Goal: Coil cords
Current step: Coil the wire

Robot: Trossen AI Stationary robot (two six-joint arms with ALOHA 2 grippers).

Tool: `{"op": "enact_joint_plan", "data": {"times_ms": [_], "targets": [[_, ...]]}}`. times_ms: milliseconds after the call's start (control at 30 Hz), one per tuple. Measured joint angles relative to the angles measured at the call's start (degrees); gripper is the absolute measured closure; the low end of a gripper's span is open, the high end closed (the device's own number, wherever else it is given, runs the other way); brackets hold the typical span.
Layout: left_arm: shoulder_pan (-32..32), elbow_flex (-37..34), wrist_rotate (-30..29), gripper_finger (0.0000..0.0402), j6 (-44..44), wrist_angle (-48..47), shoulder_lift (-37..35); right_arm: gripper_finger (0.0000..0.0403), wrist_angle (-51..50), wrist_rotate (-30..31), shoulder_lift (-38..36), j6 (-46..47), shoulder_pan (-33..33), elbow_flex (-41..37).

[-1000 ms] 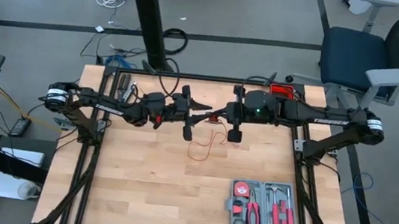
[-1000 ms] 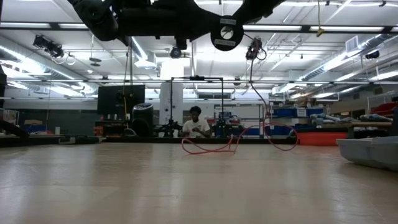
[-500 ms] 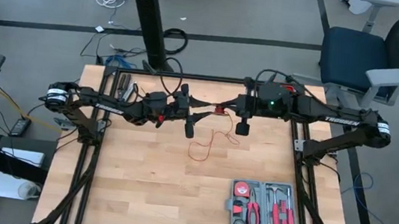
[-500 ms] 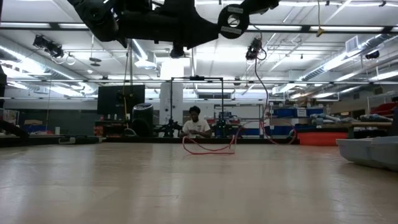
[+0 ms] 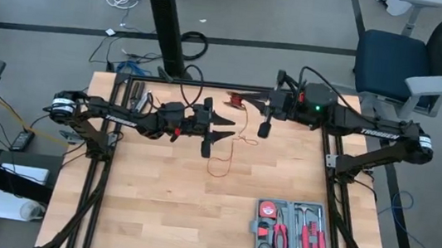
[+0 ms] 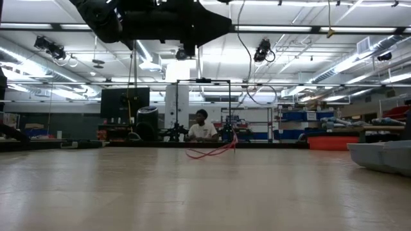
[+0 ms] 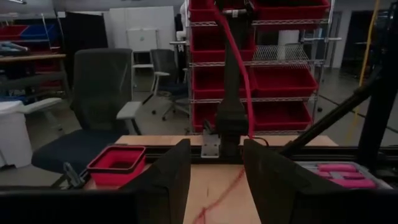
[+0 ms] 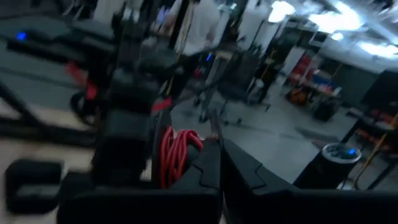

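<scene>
Currently, per item:

Right gripper point(image 5: 236, 102): up near the table's far edge, off the wood, fingers pinched together on a small wound bundle of the red cord point(image 5: 232, 101). Same bundle visible in the right wrist view point(image 8: 176, 151), looped just behind the closed fingertips point(image 8: 214, 163).

Red cord, loose part: hangs down from the right gripper, trails along the tabletop toward the table's middle, ends in an open loop point(image 5: 221, 162) below and just beside the left gripper's tips. In the low view, only a short red run point(image 6: 212, 152) lying on the wood far back, with one strand rising from it.

Left gripper point(image 5: 222, 129): jaws partly open, holding nothing, hovering above the table point(image 5: 153, 208), pointed toward the right gripper, close to it but not touching. In the left wrist view, both fingers point(image 7: 168, 177) apart, red strand point(image 7: 217, 196) running on the wood in the gap ahead of them and another climbing point(image 7: 239, 74) straight up beyond.

Grey tool case point(image 5: 291, 230): open, flat on the table, well apart from both grippers, on the right arm's side near the front edge; red-handled tools inside.

Red bin point(image 7: 116, 165): beyond the left gripper, on the table at its far edge on the right arm's side.

Person point(image 6: 202, 127): seated in the room behind the table, low view only.
</scene>
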Motion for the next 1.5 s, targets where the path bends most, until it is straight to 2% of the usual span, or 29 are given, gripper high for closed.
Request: {"op": "enact_joint_plan", "data": {"times_ms": [233,433,767,933,1167,1500], "targets": [[-0.13,-0.02,-0.23,0.025,-1.7,1.29,0.02,0.0403,9.79,2.67,3.89,-3.95,0.85,0.02],[-0.13,-0.02,-0.24,0.0254,-1.33,0.88,0.02,0.0403,13.32,2.82,5.67,-5.0,0.86,0.02],[-0.12,-0.04,3.47,0.0333,0.13,0.39,0.04,0.0403,14.18,2.99,5.8,-8.14,0.68,0.02],[0.57,-0.04,3.45,0.0365,-1.91,0.32,0.04,0.0403,10.55,1.77,4.69,-6.98,1.09,0.0],[1.62,-0.04,3.78,0.0341,-2.66,-1.24,0.06,0.0403,3.84,1.39,3.3,-6.96,0.5,0.02],[1.62,-0.04,3.67,0.0302,-4.09,-0.93,0.05,0.0402,6.97,1.05,3.15,-7.88,-0.13,0.02]]}}
